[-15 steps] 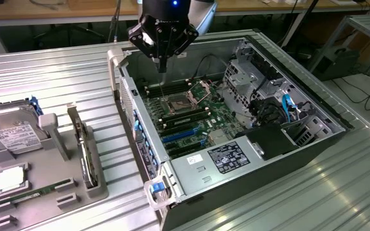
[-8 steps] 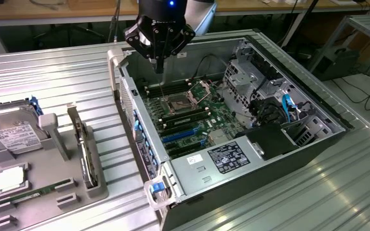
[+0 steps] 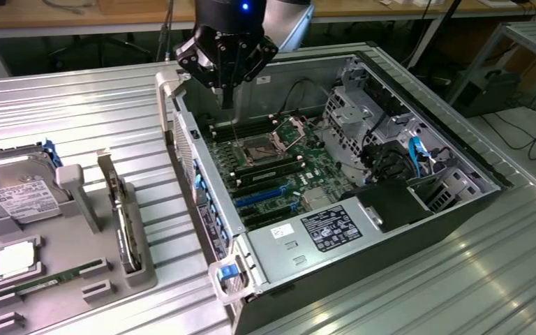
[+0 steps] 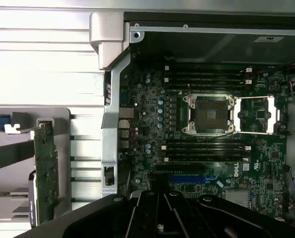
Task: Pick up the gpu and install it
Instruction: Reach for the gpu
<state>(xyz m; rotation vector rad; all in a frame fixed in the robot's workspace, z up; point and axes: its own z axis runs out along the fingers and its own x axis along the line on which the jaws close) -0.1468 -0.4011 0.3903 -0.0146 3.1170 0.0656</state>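
Pick-up not yet made: the pincer (image 3: 227,98), drawn together and empty, hangs over the motherboard (image 3: 278,167), with the gpu (image 3: 123,223) on edge in the grey holder (image 3: 72,279), well apart beyond the case wall (image 3: 186,150); grasping calls for it parted.

Open computer case (image 3: 435,115), hard drive (image 3: 21,195)

arm (image 3: 287,21) reaching in from up top, wrist (image 3: 231,17) straight over the fingers (image 3: 228,87), black gripper (image 3: 228,100) aimed pretty much straight down, fingers squeezed fully together into one skinny tip, little blue light (image 3: 243,7) lit above them
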